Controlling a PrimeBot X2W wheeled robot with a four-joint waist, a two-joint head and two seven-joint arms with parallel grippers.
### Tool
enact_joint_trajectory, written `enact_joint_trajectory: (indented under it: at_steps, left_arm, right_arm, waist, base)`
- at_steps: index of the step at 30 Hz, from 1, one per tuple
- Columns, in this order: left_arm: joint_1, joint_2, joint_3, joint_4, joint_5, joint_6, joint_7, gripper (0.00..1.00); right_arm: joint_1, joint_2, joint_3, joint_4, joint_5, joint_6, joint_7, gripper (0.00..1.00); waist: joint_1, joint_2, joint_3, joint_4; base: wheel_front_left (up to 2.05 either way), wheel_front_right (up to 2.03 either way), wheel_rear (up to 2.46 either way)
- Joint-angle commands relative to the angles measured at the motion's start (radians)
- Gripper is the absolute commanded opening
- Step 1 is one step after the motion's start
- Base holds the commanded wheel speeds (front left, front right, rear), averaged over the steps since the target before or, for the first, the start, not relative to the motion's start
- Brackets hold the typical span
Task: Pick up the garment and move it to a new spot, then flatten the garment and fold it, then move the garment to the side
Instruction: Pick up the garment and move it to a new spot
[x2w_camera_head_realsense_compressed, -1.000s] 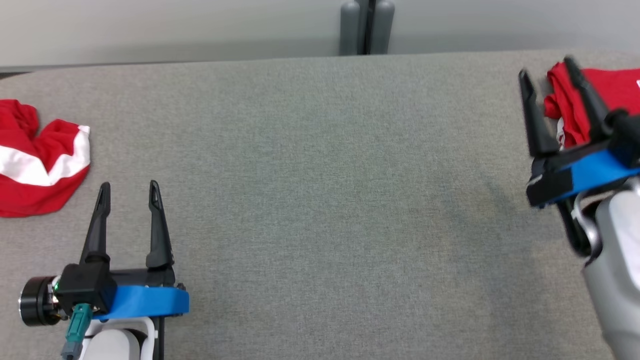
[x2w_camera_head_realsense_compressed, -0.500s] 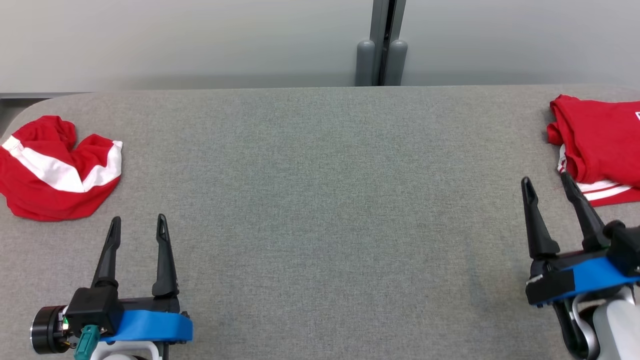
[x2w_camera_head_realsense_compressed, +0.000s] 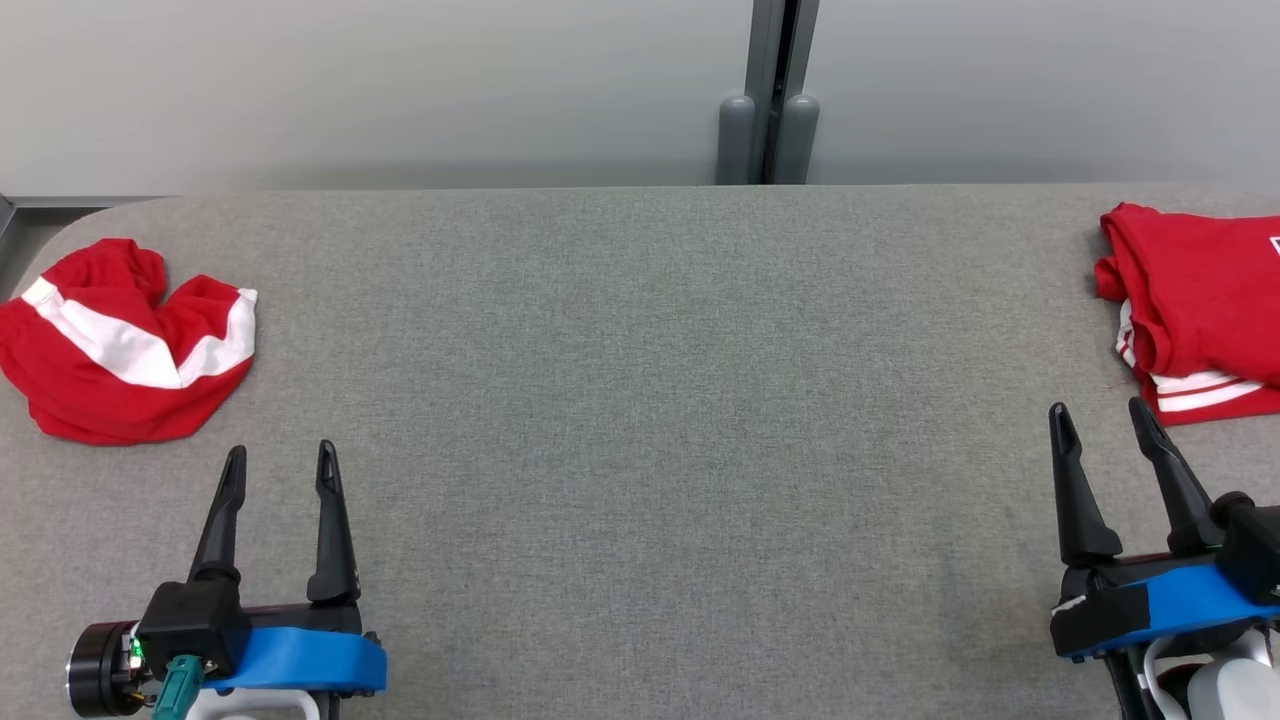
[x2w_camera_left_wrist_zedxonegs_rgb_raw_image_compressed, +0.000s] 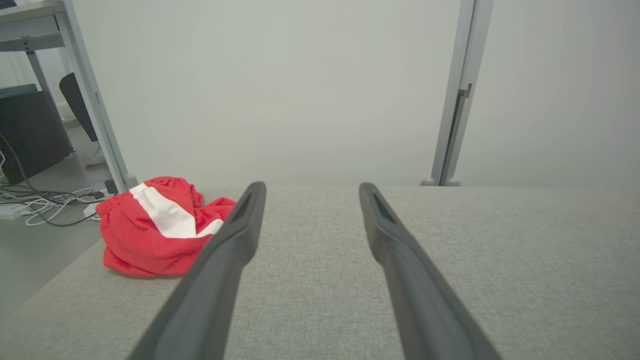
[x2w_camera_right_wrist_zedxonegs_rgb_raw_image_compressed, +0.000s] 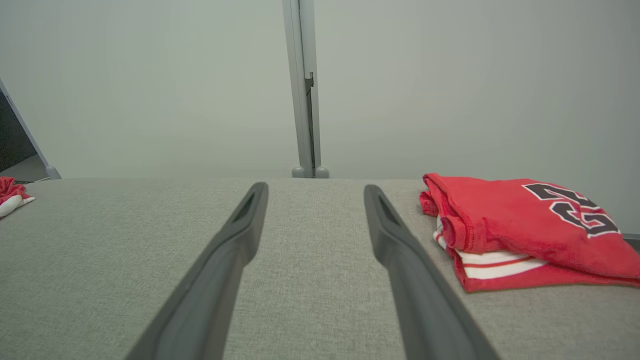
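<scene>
Right gripper (x2w_camera_head_realsense_compressed: 1098, 407) has drawn back from folded red jersey (x2w_camera_head_realsense_compressed: 1200, 290), which lies at the right edge of the grey table (x2w_camera_head_realsense_compressed: 640, 400); fingers spread, empty. Left gripper (x2w_camera_head_realsense_compressed: 280, 449) likewise open and empty, near crumpled red-and-white shorts (x2w_camera_head_realsense_compressed: 120, 350). Judged: jersey done, shorts next

One table (x2w_camera_head_realsense_compressed: 640, 400), one crumpled garment (x2w_camera_head_realsense_compressed: 120, 350), one folded pile (x2w_camera_head_realsense_compressed: 1200, 290), perhaps two garments stacked
</scene>
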Motion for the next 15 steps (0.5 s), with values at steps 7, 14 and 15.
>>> enact_joint_trajectory:
  at_steps: [7, 14, 15]
  left_arm:
    - [0.000, -0.002, 0.006, 0.002, 0.006, -0.006, -0.003, 1.00]
    - [-0.006, -0.003, 0.022, -0.003, 0.005, 0.000, -0.003, 1.00]
    - [-0.005, -0.003, 0.024, -0.003, 0.005, 0.001, -0.003, 1.00]
  right_arm:
    - [0.018, 0.009, -0.002, -0.023, -0.013, 0.000, 0.012, 1.00]
    - [0.016, 0.011, 0.011, -0.029, -0.012, 0.000, 0.013, 1.00]
    - [0.016, 0.011, 0.012, -0.030, -0.013, 0.000, 0.013, 1.00]
  waist:
    - [0.0000, -0.0001, 0.005, 0.023]
    - [0.0000, -0.0001, 0.013, 0.078]
    - [0.0000, -0.0001, 0.014, 0.090]
  base:
    - [0.00, 0.00, 0.00]
    - [0.00, 0.00, 0.00]
    - [0.00, 0.00, 0.00]
